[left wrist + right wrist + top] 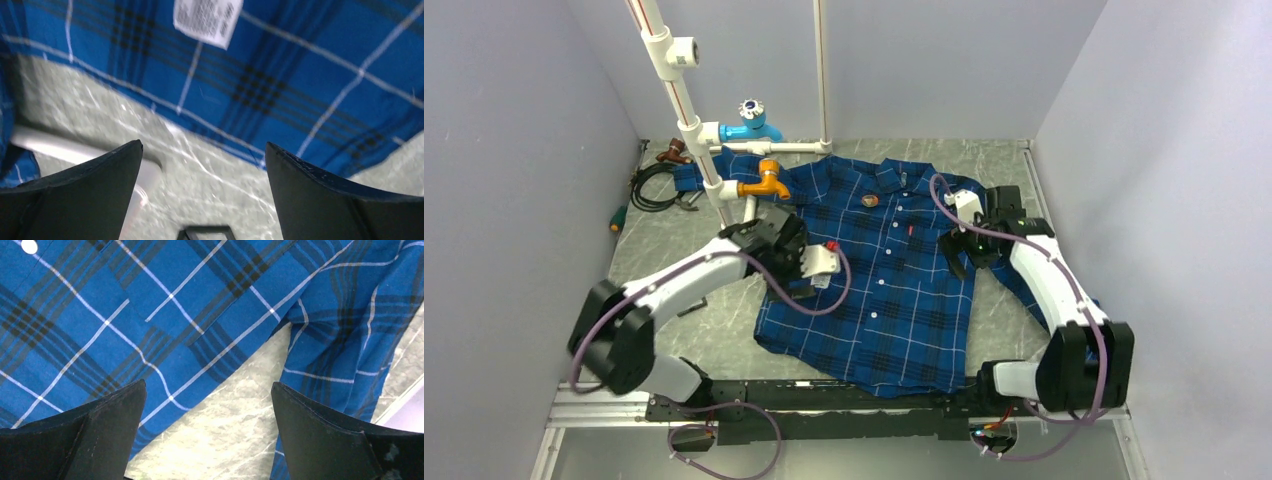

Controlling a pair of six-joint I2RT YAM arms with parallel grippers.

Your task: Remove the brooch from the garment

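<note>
Left claw (202,150): spread wide, nothing between the fingers. I have it low over the left edge of the shirt (310,65), with bare table (215,185) beneath and a white label (207,20) on the cloth just ahead.
Right claw (207,390): spread wide too, holding nothing. It hangs over the shirt's right side, where sleeve meets body and a wedge of table shows.
Shirt lie: flat, front up, buttoned, hem toward the bases and collar (889,172) at the far end.
Brooch (870,200): on the chest just below the collar, left of the button line. Neither wrist view shows it.
Direction: it lies farther out than both claws. From the left claw it is forward and to the right, from the right claw forward and to the left.
Axis: round disc, so no long side to line the fingers up with. I cannot tell how it is pinned.
Nearer arm: close to even. The brooch sits on the left half, so I judge the left claw slightly better placed, with the right free to hold the cloth down.
Far clutter: white pipes (686,110) with an orange tap (769,183) stand just beside the far left shoulder. I'd mind them on any left-arm reach.
</note>
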